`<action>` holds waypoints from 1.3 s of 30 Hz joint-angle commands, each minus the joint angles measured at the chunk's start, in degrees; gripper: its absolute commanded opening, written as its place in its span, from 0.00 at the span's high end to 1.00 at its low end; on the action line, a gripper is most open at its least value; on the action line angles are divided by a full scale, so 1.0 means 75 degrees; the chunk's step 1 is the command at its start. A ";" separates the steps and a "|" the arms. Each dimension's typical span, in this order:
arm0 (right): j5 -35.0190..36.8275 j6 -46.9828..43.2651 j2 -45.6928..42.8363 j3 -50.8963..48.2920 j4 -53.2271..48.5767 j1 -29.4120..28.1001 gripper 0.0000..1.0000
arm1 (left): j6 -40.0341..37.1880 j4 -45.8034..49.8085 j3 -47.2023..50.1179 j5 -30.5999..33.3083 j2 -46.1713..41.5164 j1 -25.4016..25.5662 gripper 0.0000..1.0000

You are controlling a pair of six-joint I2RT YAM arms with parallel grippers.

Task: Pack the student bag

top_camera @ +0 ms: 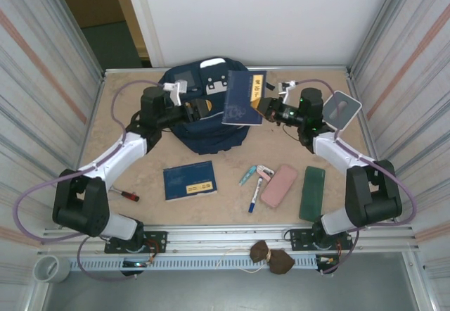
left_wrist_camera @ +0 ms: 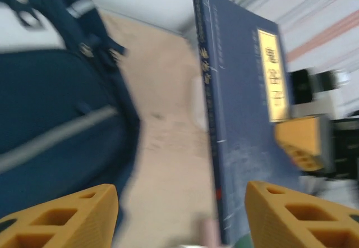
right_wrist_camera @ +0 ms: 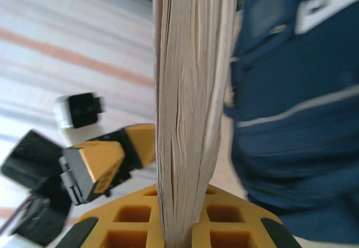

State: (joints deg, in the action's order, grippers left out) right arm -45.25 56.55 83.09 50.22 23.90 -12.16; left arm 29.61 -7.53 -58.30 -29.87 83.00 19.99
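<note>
The student bag is a big navy backpack lying at the back middle of the table; its pale stripe shows in the left wrist view and the right wrist view. My right gripper is shut on a navy book with a yellow label, held upright over the bag's right side. The book's page edges run between the right gripper. My left gripper hovers over the bag, open, its fingers apart with the book just to their right.
A second navy book lies on the table front left. Pens, a pink case and a green case lie front right. A red-handled screwdriver lies near the left arm. A grey pad sits far right.
</note>
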 commanded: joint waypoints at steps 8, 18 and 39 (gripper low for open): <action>0.0451 -0.1821 -0.0761 0.0352 -0.3098 0.0999 1.00 | -0.7045 0.3985 -0.3061 0.2523 0.3007 0.0593 0.33; 0.0123 -0.1973 -0.0446 0.0160 -0.3196 0.1267 1.00 | -0.8651 0.5369 -0.4745 0.1867 0.4576 0.0790 0.28; -0.0520 -0.2543 -0.0405 0.0500 -0.4733 0.1551 1.00 | -0.9245 0.5346 -0.5516 0.2496 0.4984 0.0901 0.86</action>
State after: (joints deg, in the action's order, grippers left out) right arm -46.78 41.15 84.01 51.66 -6.70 -0.71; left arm -39.27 33.21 -97.49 -11.70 122.17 26.98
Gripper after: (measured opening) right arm 0.098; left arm 0.196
